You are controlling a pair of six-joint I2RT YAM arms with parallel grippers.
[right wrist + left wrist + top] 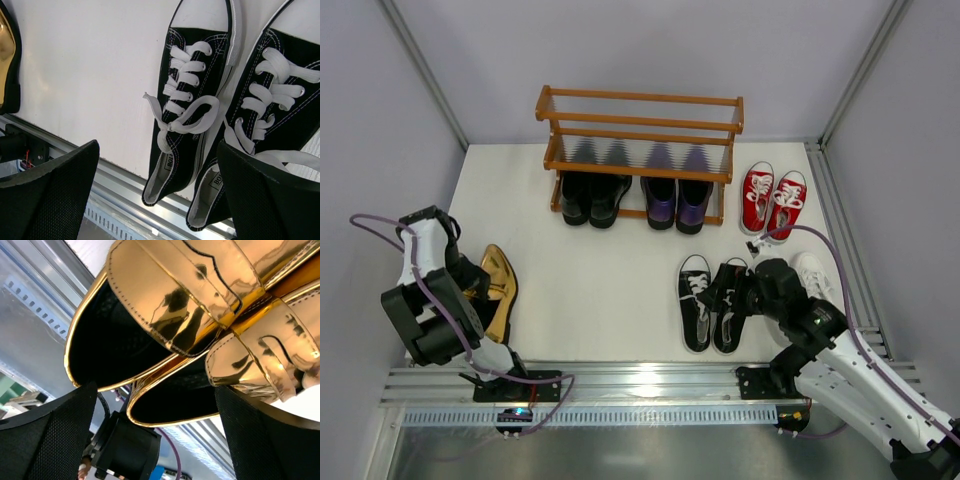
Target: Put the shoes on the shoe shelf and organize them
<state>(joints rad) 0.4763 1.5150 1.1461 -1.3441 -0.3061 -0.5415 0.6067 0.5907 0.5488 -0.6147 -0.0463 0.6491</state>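
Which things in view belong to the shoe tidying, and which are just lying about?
Part of the job:
- shoe shelf
- black dress shoes and purple loafers, at the bottom of the shelf
- red sneakers
- black-and-white sneakers
- gold loafers
- white sneakers, partly hidden

Just there:
- aluminium mounting rail
- purple cable

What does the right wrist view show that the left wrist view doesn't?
Only right wrist: the black-and-white sneakers, side by side on the white table. Only left wrist: both gold loafers close up, openings facing the camera. Both: an open gripper, the right gripper and the left gripper, the metal rail, and gold loafer, though only a sliver at the right wrist view's left edge.
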